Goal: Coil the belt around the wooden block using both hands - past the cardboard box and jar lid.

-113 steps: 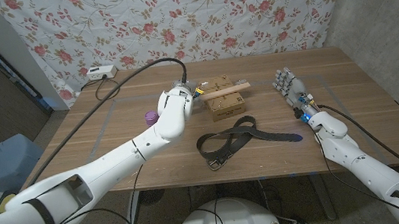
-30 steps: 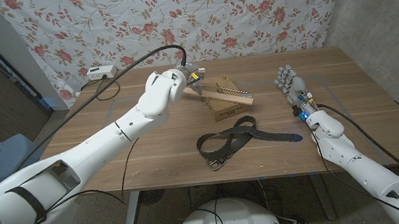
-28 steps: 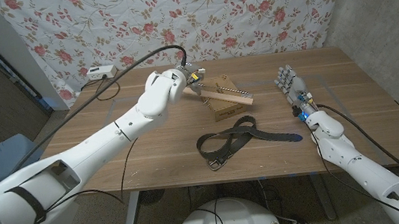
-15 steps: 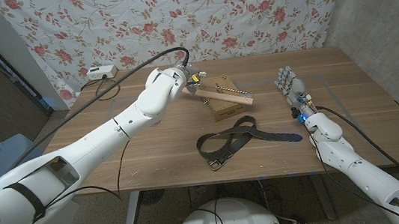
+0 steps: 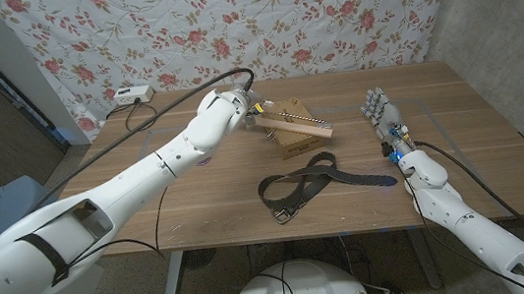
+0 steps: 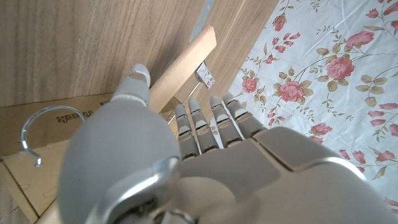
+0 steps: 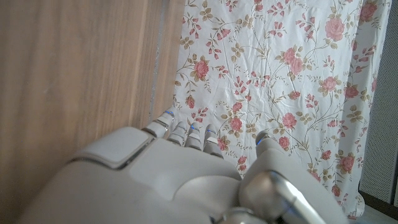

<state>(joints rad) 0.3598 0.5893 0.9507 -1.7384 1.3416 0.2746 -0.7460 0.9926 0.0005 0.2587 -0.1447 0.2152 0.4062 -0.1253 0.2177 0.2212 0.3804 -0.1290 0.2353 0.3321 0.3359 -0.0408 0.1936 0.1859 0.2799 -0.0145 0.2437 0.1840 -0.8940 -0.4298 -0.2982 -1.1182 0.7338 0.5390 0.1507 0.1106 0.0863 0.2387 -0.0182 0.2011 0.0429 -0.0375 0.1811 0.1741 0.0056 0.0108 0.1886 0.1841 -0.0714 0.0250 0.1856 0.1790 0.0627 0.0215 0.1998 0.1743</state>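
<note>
White and long, my left arm is reaching in from the near left corner across the table [image 5: 496, 120], and my left hand [image 5: 245, 104] is partly open around one end of the wooden block [image 5: 291, 124], thumb on one side and the other fingers [image 6: 205, 121] on the other. It is slanting over the cardboard box [image 5: 295, 135], its far end sitting on the box's lid, where a thin metal hook [image 6: 43, 127] is also showing. Nearer to me, just in front of the box, the dark belt [image 5: 308, 183] is lying in a loose loop on the table, its tail trailing toward my right. My right hand [image 5: 376, 109] is standing apart from the belt, fingers straight and spread, holding nothing.
</note>
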